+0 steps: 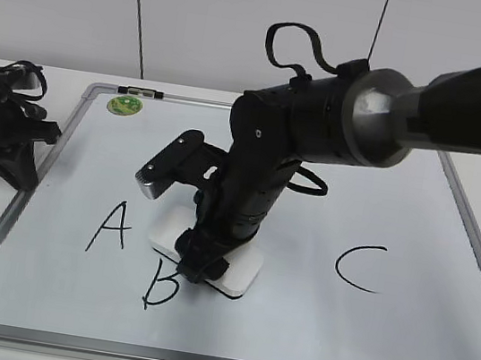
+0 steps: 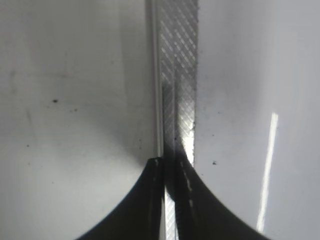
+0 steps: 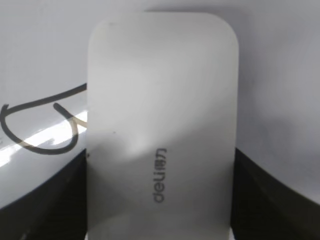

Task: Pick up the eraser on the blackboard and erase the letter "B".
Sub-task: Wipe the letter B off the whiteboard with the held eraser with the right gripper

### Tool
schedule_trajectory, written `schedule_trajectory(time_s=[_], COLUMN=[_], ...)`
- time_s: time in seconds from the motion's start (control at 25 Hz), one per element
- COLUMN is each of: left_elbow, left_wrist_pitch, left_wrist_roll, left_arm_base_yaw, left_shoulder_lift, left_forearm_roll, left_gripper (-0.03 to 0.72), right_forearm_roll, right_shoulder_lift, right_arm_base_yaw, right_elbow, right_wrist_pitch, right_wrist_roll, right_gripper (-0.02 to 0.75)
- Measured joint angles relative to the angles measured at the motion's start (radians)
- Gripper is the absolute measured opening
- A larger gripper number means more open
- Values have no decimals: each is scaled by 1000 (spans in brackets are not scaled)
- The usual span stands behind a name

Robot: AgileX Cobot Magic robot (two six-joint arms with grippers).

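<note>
The white eraser (image 1: 241,276) lies flat on the whiteboard (image 1: 381,328), just above and right of the black letter "B" (image 1: 161,288). My right gripper (image 1: 201,260) reaches across from the right and is shut on the eraser's two long sides. In the right wrist view the eraser (image 3: 160,100) fills the middle between my black fingers (image 3: 160,200), with part of the "B" (image 3: 40,125) to its left. My left gripper (image 1: 9,165) is shut and empty at the board's left edge, its tips (image 2: 170,165) over the metal frame (image 2: 177,75).
A black "A" (image 1: 111,226) is left of the "B" and a black "C" (image 1: 359,267) is at the right. A round green sticker (image 1: 125,105) sits at the board's far left corner. The board lies on a white table before a white wall.
</note>
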Motion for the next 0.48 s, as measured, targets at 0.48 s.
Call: schedule_trajectory(time_s=[0.48], left_elbow=[0], left_wrist_pitch=[0], left_wrist_roll=[0], left_arm_base_yaw=[0], left_shoulder_lift=[0], left_forearm_roll=[0], left_gripper=[42], right_forearm_roll=[-11], right_shoulder_lift=[16], right_arm_base_yaw=[8], right_elbow=[-28], right_wrist_pitch=[66], right_wrist_roll=[0], right_gripper=[539])
